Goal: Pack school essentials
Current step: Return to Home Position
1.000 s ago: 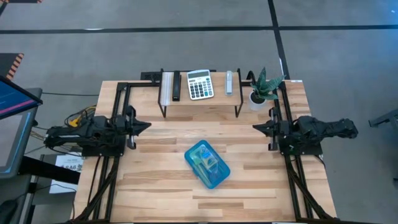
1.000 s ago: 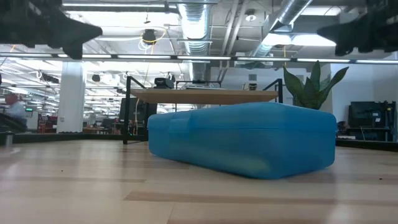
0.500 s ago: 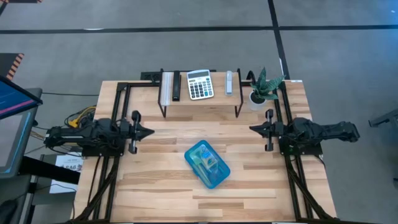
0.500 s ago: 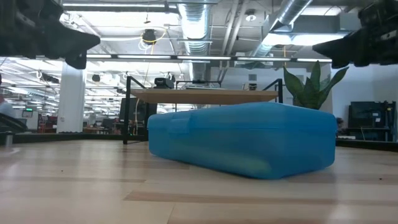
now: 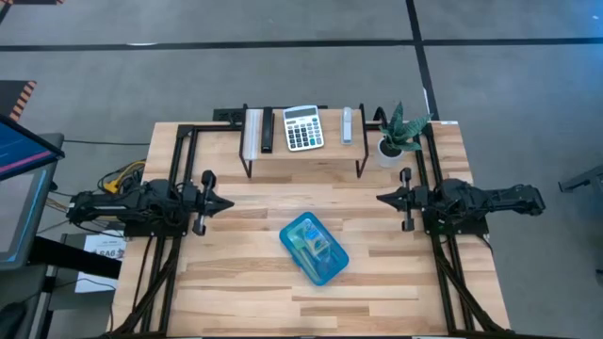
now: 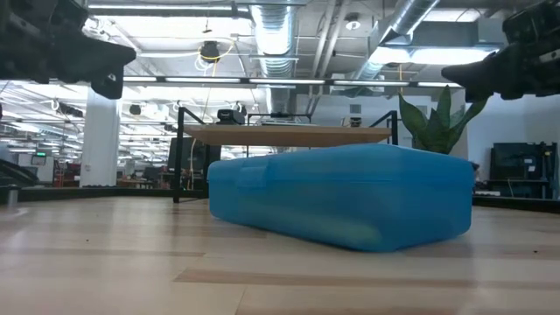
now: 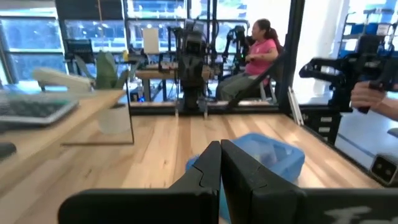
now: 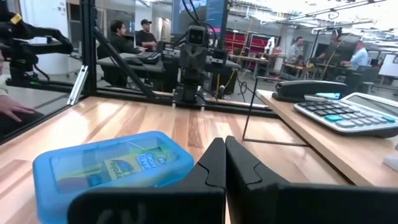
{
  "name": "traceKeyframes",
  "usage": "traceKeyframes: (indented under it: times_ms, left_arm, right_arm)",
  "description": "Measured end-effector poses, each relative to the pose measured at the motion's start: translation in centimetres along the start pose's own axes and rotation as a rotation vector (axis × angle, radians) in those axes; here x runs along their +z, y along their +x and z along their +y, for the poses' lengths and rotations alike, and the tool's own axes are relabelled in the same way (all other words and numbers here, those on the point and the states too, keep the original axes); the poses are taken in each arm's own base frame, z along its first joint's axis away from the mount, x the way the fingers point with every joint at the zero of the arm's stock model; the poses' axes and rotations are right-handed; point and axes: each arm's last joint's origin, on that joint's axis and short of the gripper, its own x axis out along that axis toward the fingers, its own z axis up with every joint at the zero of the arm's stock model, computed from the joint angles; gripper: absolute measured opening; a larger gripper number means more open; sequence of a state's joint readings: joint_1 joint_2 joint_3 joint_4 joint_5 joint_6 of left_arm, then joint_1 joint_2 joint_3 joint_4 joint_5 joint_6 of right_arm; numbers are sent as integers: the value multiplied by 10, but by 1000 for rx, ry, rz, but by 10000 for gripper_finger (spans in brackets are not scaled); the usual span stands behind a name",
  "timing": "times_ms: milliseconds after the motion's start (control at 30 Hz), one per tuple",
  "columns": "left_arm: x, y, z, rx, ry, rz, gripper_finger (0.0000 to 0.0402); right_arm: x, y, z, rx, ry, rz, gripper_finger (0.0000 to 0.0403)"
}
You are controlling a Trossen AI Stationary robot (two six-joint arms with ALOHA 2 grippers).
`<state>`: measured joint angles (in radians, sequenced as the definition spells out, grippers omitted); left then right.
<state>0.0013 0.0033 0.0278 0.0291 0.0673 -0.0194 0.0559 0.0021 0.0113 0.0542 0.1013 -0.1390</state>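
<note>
A translucent blue plastic case (image 5: 315, 249) lies flat and closed on the table's middle, with yellow-green stationery showing through its lid (image 8: 118, 163); it also shows in the low view (image 6: 341, 197) and left wrist view (image 7: 270, 155). No loose scissors, pencils or pen show outside it. My left gripper (image 5: 229, 201) hovers shut at the table's left side, above and left of the case. My right gripper (image 5: 379, 198) hovers shut at the right side, pointing toward the middle. Both are clear of the case.
A raised wooden shelf (image 5: 303, 155) on a black frame stands at the far edge, carrying a white-and-grey calculator (image 5: 302, 127), a black bar and white items. A small potted plant (image 5: 396, 137) stands at the far right. People sit in the room beyond the table.
Both arms have lowered their grippers by a small amount. The blue case has stayed where it was.
</note>
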Motion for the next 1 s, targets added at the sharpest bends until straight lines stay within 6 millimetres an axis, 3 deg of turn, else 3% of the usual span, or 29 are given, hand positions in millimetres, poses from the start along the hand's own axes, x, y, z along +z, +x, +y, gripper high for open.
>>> traceKeyframes:
  times_ms: [833,1000]
  left_arm:
    - [-5,1,1,13,-21,7,0]
    - [-7,1,2,80,-22,18,0]
  right_arm:
    - [-2,0,-1,-55,53,32,27]
    - [-2,0,-1,-56,58,25,31]
